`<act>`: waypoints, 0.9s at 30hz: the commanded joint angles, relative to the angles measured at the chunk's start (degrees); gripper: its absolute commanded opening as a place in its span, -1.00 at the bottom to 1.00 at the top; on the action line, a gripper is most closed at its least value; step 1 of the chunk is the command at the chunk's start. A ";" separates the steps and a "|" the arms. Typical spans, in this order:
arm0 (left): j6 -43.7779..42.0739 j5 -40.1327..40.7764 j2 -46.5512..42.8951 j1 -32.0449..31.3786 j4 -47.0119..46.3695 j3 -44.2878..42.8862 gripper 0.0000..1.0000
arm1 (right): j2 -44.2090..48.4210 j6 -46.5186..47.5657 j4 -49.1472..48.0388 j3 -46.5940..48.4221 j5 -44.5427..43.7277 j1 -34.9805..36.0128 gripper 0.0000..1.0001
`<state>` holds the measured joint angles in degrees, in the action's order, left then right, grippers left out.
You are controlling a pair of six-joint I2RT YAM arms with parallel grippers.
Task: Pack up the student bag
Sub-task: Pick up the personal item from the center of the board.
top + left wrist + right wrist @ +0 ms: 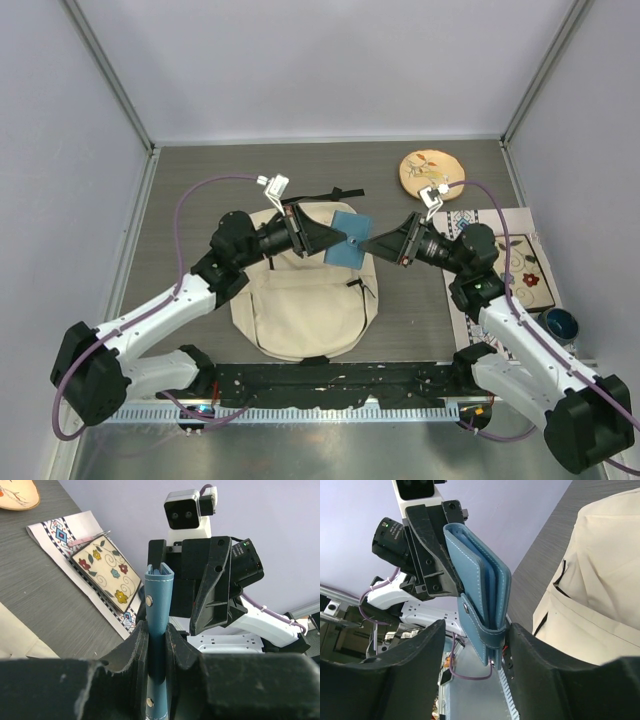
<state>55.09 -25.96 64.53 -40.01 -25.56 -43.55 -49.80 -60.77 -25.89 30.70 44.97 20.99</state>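
One cream backpack (305,310), one blue wallet (348,240), one round tan disc (431,173), one floral mat (530,270)

Premises: robotics laboratory test cell. Grounds: a grey tabletop (410,310) enclosed at its far, left and right edges by plain pale panels (330,60) in metal framing (110,75). The left arm (160,310) and right arm (520,340) are mounted along a black rail (330,378) at its near edge, with purple cabling (181,225) exposed.

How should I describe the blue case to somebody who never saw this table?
Find the big cream backpack on the table. Over its far end, the left end effector holds a flat blue case with white stitching and a snap strap. Unlike the floral mat at right, it is plain and lifted.
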 commanded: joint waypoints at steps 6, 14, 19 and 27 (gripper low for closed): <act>1.51 -0.59 0.94 -0.07 -5.90 0.40 -0.60 | -3.11 -4.35 -11.99 -0.55 -0.41 1.77 -0.31; -0.76 3.35 -0.02 -0.07 3.53 -0.30 0.35 | -2.50 -4.46 -11.92 -2.92 -4.35 1.95 -0.99; -8.32 21.87 -3.71 -0.07 30.17 -6.09 0.86 | 3.91 4.33 10.52 -2.92 -18.05 1.86 -0.98; -12.64 38.09 3.57 -0.07 58.16 -17.43 0.82 | 7.70 5.93 20.80 -6.17 -26.43 1.86 -0.99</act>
<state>45.80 4.78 64.31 -40.10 19.22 -55.51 -42.57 -56.71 -9.54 25.71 23.79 22.76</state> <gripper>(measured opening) 0.925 0.138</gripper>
